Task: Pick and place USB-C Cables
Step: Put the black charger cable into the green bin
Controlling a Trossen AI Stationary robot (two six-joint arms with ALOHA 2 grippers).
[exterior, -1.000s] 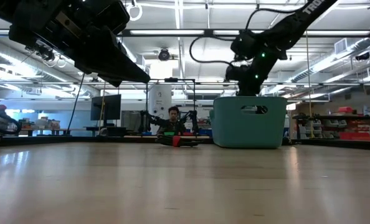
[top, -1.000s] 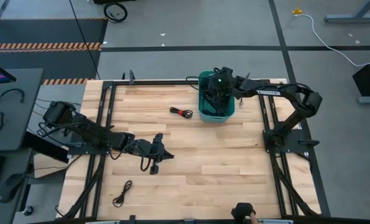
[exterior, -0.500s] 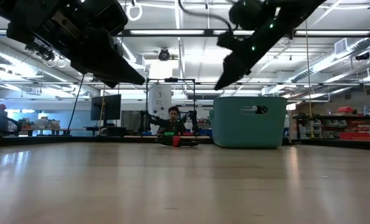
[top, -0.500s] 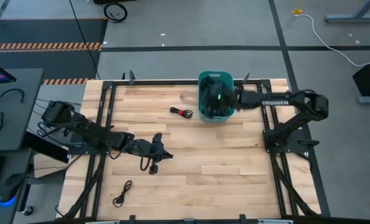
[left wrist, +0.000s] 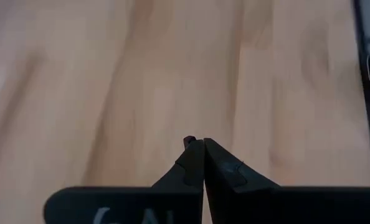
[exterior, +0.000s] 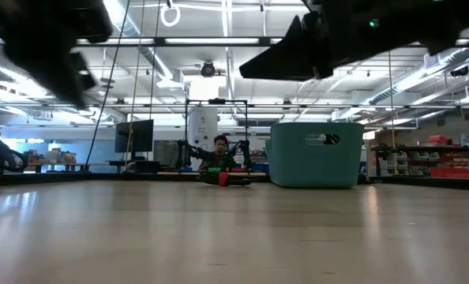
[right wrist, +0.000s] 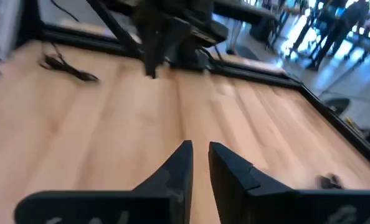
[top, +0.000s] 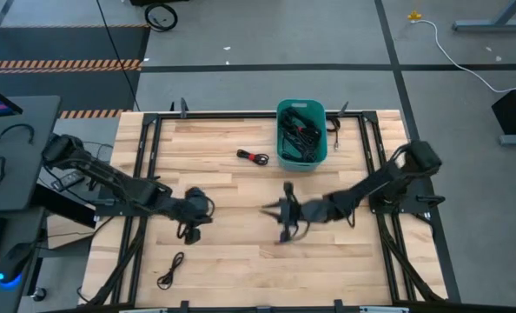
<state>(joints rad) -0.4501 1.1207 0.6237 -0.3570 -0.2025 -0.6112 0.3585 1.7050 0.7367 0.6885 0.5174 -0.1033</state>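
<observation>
A teal bin stands at the table's far middle, with several black USB-C cables lying in it. One cable with a red part lies on the wood left of the bin and also shows in the low view. Another black cable lies near the front left and also shows in the right wrist view. My right gripper hovers over the table's middle, narrowly open and empty. My left gripper is shut and empty over bare wood at left of centre.
Black frame rails run along the table's left, right and far sides. Bare wood lies between the two grippers and toward the near edge. A person sits in the room beyond the far edge.
My right gripper has risen out of the teal bin and swung toward the table's near edge and left, to the table's middle. My left gripper has drawn back a little toward the table's left edge.
</observation>
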